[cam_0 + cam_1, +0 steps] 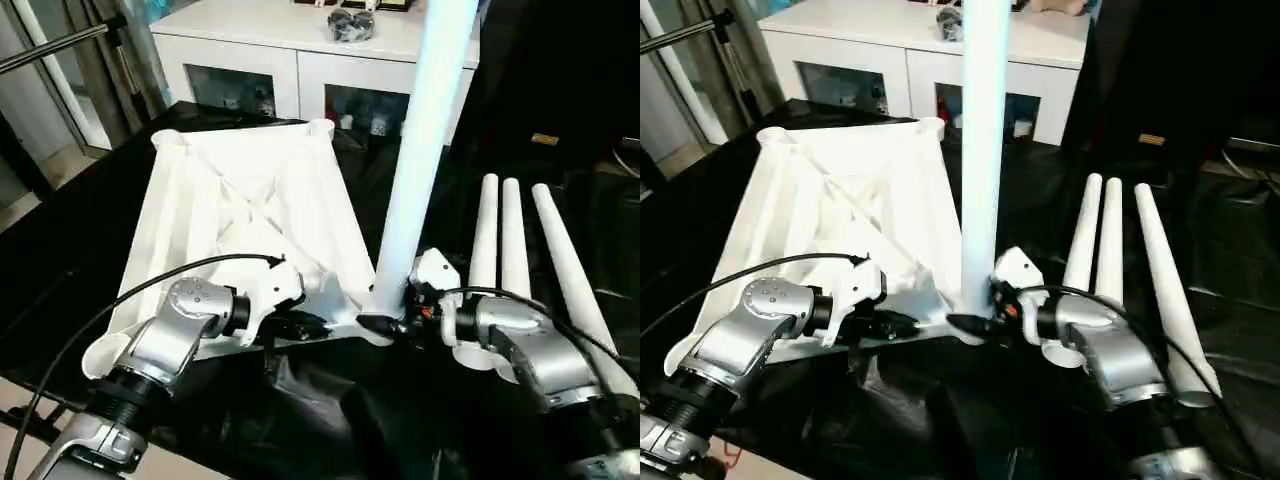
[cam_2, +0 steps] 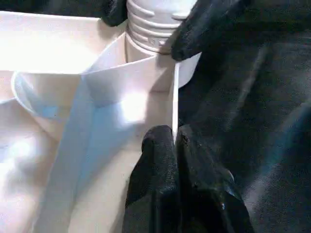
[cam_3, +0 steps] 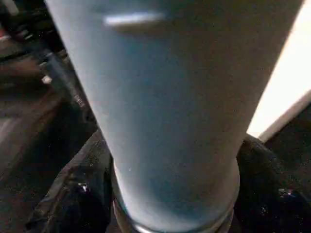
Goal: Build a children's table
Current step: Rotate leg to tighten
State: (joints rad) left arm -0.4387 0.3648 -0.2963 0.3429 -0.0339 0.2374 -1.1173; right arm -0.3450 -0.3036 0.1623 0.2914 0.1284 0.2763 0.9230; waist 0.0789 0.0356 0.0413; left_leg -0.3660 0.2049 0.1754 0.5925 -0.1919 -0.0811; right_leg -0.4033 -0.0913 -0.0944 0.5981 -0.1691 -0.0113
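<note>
- Left wrist view: left gripper (image 2: 176, 141) pinches the tabletop (image 1: 250, 200) rim beside the socket (image 2: 146, 73).
- Right gripper (image 1: 392, 322) clasps the upright leg (image 1: 415, 170) at that socket; loosening early risks toppling it.

upright leg (image 1: 420, 150): I see its top cut off by the upper edge in the head views; its foot goes behind the right gripper (image 1: 385, 325), so I cannot tell how deep it sits in the corner socket.
tabletop (image 1: 250, 200): near edge beside the upright leg is partly covered by my two grippers.
cabinet (image 1: 300, 60): behind the tabletop; things on top are cut off and too small to name.
three lying legs (image 1: 515, 240): near ends partly hidden behind the right forearm.
</note>
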